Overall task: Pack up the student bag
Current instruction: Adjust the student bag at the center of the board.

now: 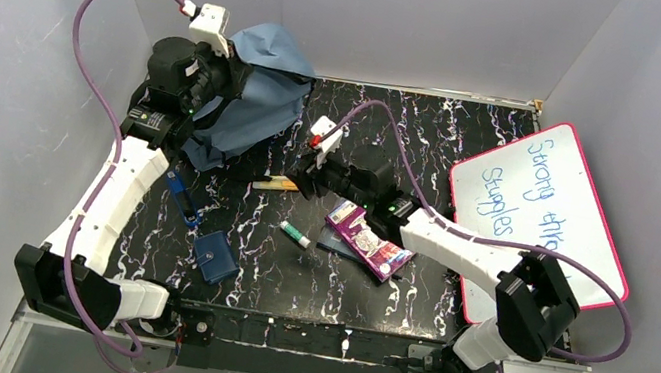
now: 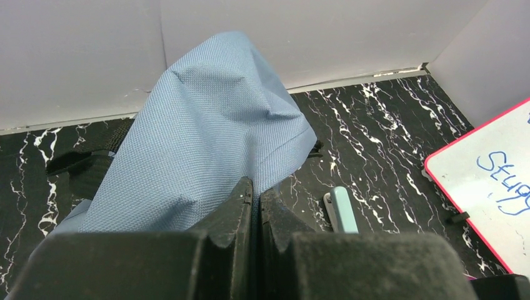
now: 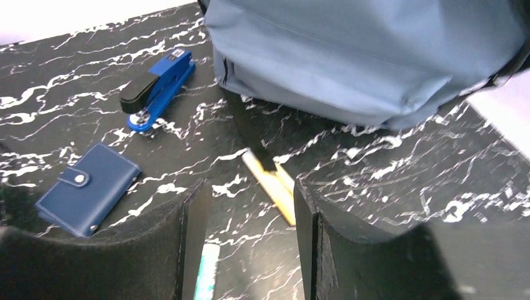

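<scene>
**Bag held up, first item targeted**

Top view: the bag (image 1: 255,98) stands at the far-left corner of the counter (image 1: 417,130), lifted by the left gripper (image 1: 224,55). Left wrist: that gripper pinches its fabric. Right wrist: the right gripper (image 3: 250,187), spread, hovers over a yellow stick (image 3: 272,184). The next move is probably to lower and close on it.

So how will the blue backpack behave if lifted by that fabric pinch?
Likely floppy: the student bag drapes in folds from where the left tool pinches it, so it should sag, not hold shape. Its lower part slumps on the table, so probably near-empty and light. The matte woven cloth seems unlikely to slip.
</scene>
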You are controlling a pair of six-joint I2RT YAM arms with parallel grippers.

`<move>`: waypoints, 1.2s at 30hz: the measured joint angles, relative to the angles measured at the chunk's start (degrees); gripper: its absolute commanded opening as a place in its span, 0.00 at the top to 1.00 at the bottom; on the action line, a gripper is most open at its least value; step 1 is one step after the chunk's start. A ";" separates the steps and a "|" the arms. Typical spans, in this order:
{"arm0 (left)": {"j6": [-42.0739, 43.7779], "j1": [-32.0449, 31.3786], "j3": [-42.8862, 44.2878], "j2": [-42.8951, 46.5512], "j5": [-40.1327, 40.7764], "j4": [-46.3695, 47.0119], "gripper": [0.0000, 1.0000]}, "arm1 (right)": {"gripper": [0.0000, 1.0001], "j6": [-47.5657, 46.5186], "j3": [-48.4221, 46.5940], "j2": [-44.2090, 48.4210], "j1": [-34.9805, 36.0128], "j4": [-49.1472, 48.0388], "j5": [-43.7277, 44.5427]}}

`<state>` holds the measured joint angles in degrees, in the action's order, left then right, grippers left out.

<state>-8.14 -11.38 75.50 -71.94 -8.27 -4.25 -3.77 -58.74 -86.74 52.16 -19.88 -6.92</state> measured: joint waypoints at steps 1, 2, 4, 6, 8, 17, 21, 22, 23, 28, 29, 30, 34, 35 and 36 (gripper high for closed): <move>0.00 0.00 0.02 0.00 -0.15 -0.20 0.99 | 0.40 -1.40 -0.09 0.02 -0.02 -1.29 -0.15; 0.00 0.00 0.07 0.00 -0.33 -0.44 0.98 | 0.40 -2.73 -0.31 0.00 -0.04 -1.97 -0.33; 0.00 0.00 0.28 -0.04 -0.55 -0.96 0.97 | 0.40 -4.44 -1.25 -0.44 -0.07 -2.10 -0.74; 0.02 0.00 0.39 -0.04 -0.83 -1.18 0.95 | 0.40 -5.55 -2.12 -1.01 -0.07 -2.25 -1.22; 0.02 0.00 0.42 -0.04 -1.33 -1.55 0.94 | 0.39 -6.64 -2.12 -1.03 -0.07 -2.29 -1.99; 0.17 0.00 1.42 -0.15 -4.55 -3.56 0.67 | 0.32 -19.80 2.56 -1.09 -3.17 -13.31 -10.73; 0.28 -0.04 1.46 -0.15 -5.35 -3.85 0.58 | 0.33 -22.62 0.46 -3.48 -5.07 -17.88 -15.21; 0.35 -0.04 1.46 -0.15 -5.51 -3.89 0.56 | 0.34 -22.45 -0.96 -4.52 -5.22 -17.97 -16.02; 0.42 -0.07 1.46 -0.15 -5.70 -3.98 0.53 | 0.34 -21.94 -2.75 -5.77 -5.22 -18.21 -16.57; 0.55 -0.09 1.46 -0.15 -6.34 -3.98 0.37 | 0.34 -18.32 -8.68 -10.91 -5.20 -21.18 -17.73; 0.55 -0.09 1.46 -0.15 -6.40 -3.98 0.34 | 0.34 -17.49 -9.62 -11.87 -5.18 -21.35 -17.75; 0.50 -0.09 1.46 -0.15 -6.58 -3.98 0.31 | 0.34 -17.00 -10.45 -12.76 -5.18 -21.49 -17.70; 0.59 -0.11 1.49 -0.15 -7.04 -4.00 0.24 | 0.35 -15.45 -12.00 -15.19 -5.18 -21.88 -17.62; 0.61 -0.09 1.49 -0.15 -7.13 -4.00 0.23 | 0.34 -15.34 -12.00 -15.43 -5.18 -21.86 -17.62; 0.61 -0.09 1.51 -0.15 -7.19 -4.02 0.22 | 0.34 -15.08 -12.00 -15.69 -5.18 -21.86 -17.53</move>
<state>-7.53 -11.46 77.01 -72.10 -15.46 -8.27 -18.85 -70.74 -102.43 46.98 -41.74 -24.45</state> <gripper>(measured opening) 0.752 0.656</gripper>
